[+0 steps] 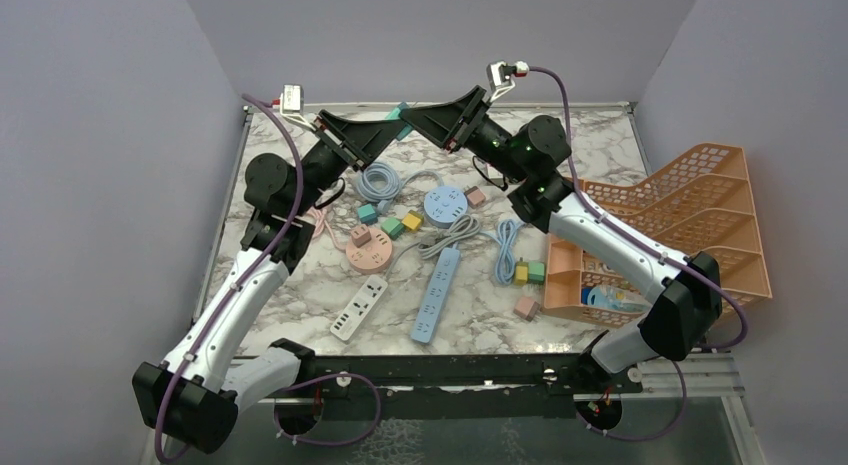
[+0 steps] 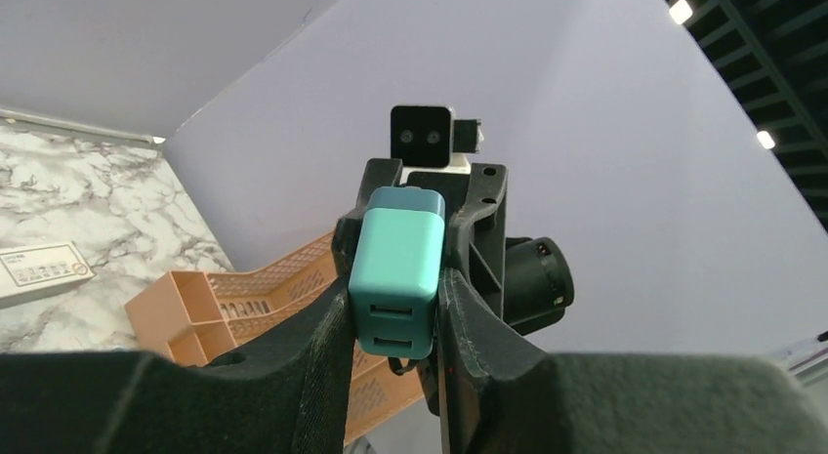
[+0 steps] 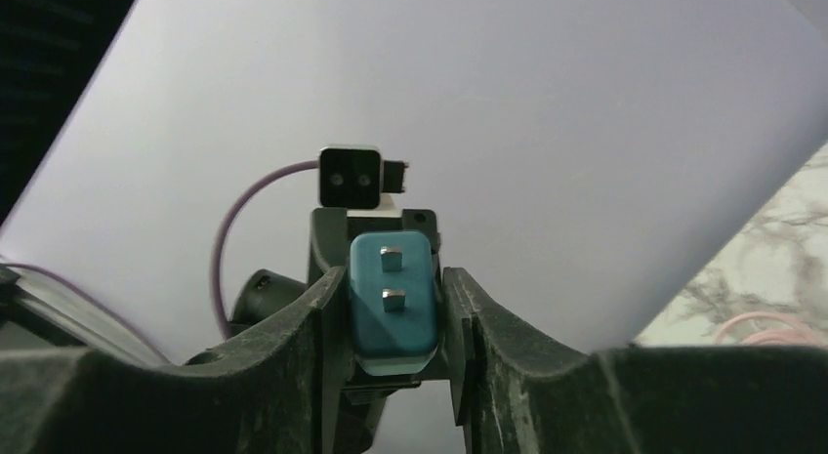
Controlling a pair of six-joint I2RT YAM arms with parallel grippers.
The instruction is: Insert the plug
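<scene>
The plug (image 2: 395, 268), a teal block, hangs in the air over the far edge of the desk (image 1: 480, 325), close to the back wall. Both arms reach up to it from opposite sides and meet there, fingertip to fingertip.

The left hand (image 1: 397, 129) pinches the plug. In its wrist view, the two dark fingers (image 2: 322, 351) press on the block's lower sides. The end with two stacked USB ports faces that camera.

The right hand (image 1: 413, 116) is opening to let go of the plug at the other end. In its wrist view, its fingers (image 3: 327, 322) stand open on both sides of the block. The end with two flat metal prongs faces that camera. Each wrist view shows the other hand's frame and camera straight behind the plug.

Below, on the desk, a white strip (image 1: 360, 308) and a blue strip (image 1: 435, 295) lie side by side near the middle, both angled. A round pink socket (image 1: 368, 252) sits just beyond the white strip. A round blue socket (image 1: 446, 203) lies further back, to the right. Small teal, green and yellow cubes (image 1: 392, 227) lie between the two round sockets. A coiled pale blue cable (image 1: 378, 180) rests under the raised hands. An orange rack (image 1: 690, 215) stands at the desk's right edge, beside the right arm.
</scene>
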